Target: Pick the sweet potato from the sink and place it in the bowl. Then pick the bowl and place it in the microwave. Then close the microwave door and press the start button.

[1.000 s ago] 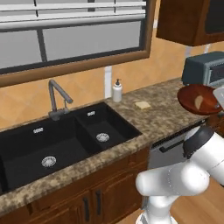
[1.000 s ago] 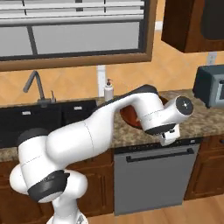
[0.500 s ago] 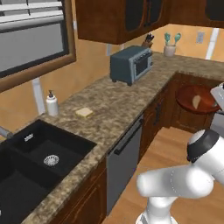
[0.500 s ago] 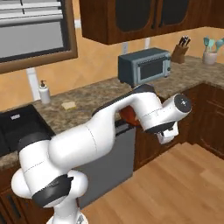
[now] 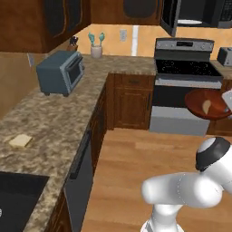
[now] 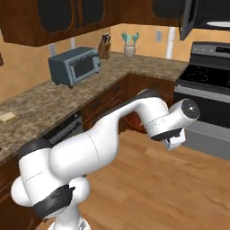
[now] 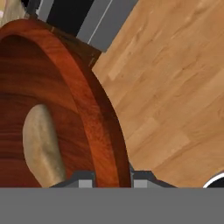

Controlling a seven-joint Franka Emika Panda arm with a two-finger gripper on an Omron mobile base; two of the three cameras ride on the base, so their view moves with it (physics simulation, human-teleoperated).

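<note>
My gripper (image 7: 113, 178) is shut on the rim of the reddish-brown bowl (image 7: 83, 100), one fingertip on each side of the wall. The tan sweet potato (image 7: 41, 146) lies inside the bowl. In the left base view the bowl (image 5: 201, 102) hangs in the air in front of the stove, with the sweet potato (image 5: 207, 107) in it and the gripper (image 5: 228, 98) at its right. The microwave (image 5: 201, 11) sits above the stove, and the microwave door (image 5: 168, 17) stands swung open. A corner of the black sink (image 5: 16, 199) shows at the lower left.
A black-and-steel stove (image 5: 183, 68) stands below the microwave. A grey toaster oven (image 5: 61, 72) and a utensil cup (image 5: 96, 47) sit on the granite counter (image 5: 54, 113). A yellow sponge (image 5: 20, 141) lies near the sink. Open wood floor (image 5: 136, 154) lies ahead.
The whole picture has swung from the sink and window round to the stove and microwave, so the base has moved. The bowl with the sweet potato stays in my shut gripper.
</note>
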